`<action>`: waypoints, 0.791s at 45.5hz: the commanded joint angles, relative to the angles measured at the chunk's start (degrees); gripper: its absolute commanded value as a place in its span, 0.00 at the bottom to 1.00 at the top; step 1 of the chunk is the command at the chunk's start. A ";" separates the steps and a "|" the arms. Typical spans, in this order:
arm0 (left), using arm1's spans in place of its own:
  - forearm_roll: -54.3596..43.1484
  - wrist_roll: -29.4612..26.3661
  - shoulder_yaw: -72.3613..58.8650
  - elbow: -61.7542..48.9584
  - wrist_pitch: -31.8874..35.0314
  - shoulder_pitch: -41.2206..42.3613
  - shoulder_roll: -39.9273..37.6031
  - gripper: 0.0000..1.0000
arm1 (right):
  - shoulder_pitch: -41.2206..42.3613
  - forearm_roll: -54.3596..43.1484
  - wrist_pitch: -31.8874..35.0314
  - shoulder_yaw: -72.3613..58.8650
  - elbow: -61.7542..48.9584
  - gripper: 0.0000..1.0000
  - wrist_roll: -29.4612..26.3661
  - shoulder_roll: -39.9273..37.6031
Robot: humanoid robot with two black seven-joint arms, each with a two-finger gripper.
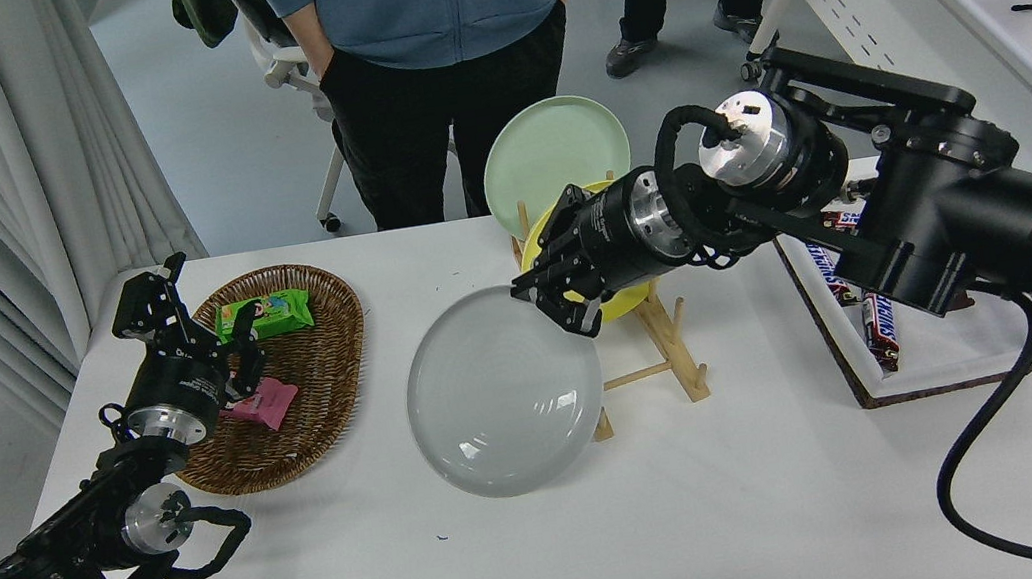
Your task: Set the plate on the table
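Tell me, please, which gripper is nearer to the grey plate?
The right. The right gripper is shut on the grey plate at its upper right rim; the left gripper is parked well off to the plate's left, over the wicker basket.

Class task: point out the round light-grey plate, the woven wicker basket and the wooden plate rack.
Round light-grey plate [496, 398], head view, centre of its face.
Woven wicker basket [326, 372], head view, bare floor.
Wooden plate rack [669, 339], head view, base rail.

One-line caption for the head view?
Right tool grips round light-grey matte plate by its rim, tilted over white table.
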 commanded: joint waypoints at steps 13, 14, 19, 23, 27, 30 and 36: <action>0.02 0.01 0.00 0.01 0.00 0.00 0.00 1.00 | -7.12 2.20 -5.64 1.83 -4.81 0.00 -0.03 3.05; 0.02 0.01 0.00 0.01 0.00 0.00 0.00 1.00 | -7.73 2.20 -5.64 2.44 -5.43 0.00 -0.03 3.13; -0.07 0.01 -0.01 0.01 0.00 0.00 0.00 1.00 | -9.50 2.20 -5.64 4.65 -7.71 0.00 -0.12 4.19; 0.02 0.01 0.00 0.01 0.00 0.00 0.00 1.00 | -10.64 2.20 -5.64 4.82 -8.33 0.00 -0.12 5.15; 0.02 0.01 0.00 0.01 0.00 0.00 0.00 1.00 | -11.69 2.20 -5.64 4.73 -11.14 0.00 -0.03 6.38; 0.02 0.01 0.00 0.01 0.00 0.00 0.00 1.00 | -12.40 2.20 -5.64 4.91 -13.42 0.00 -0.03 7.88; 0.02 0.01 0.00 0.01 0.00 0.00 0.00 1.00 | -13.80 2.12 -5.64 5.00 -16.41 0.00 -0.03 9.72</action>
